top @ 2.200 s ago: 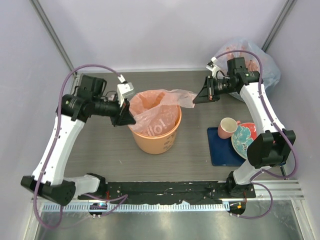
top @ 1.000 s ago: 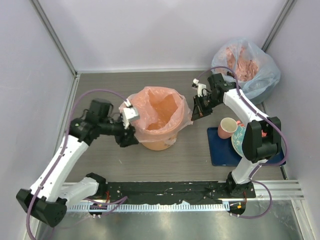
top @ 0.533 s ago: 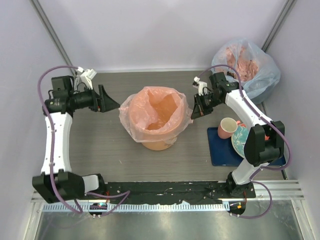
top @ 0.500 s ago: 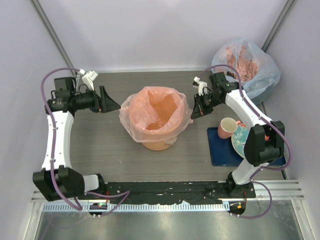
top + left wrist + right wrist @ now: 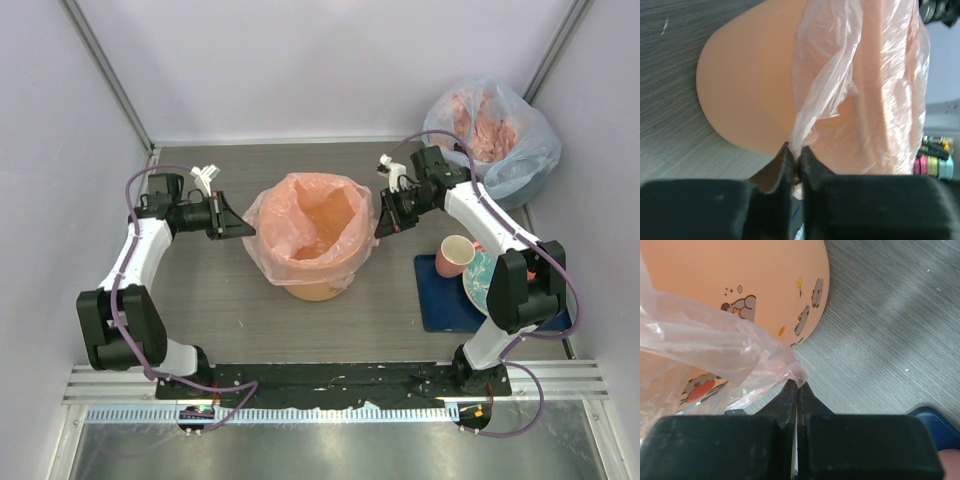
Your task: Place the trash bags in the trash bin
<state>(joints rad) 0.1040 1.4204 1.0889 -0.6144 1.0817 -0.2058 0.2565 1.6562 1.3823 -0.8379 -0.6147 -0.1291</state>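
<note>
The pale-pink trash bag (image 5: pixel 272 245) lines the orange trash bin (image 5: pixel 316 291), its mouth open and folded down over the rim. My left gripper (image 5: pixel 244 228) is at the bag's left edge. In the left wrist view the left gripper (image 5: pixel 794 156) is shut on a fold of the bag (image 5: pixel 875 75) beside the bin's wall (image 5: pixel 745 85). My right gripper (image 5: pixel 381 225) is at the bag's right edge. In the right wrist view the right gripper (image 5: pixel 799 385) is shut on a bunched corner of the bag (image 5: pixel 705 340) next to the patterned bin (image 5: pixel 740 270).
A bluish-clear sack (image 5: pixel 495 130) stuffed with pink plastic sits at the back right corner. A pink cup (image 5: pixel 455 255) and a patterned plate (image 5: pixel 487 280) lie on a blue mat (image 5: pixel 440 305) at the right. Walls close in left, back and right.
The bag went from hanging half in the bin to spread over the rim. My left gripper shifted and came down at the bag's left edge. The right gripper came down.
</note>
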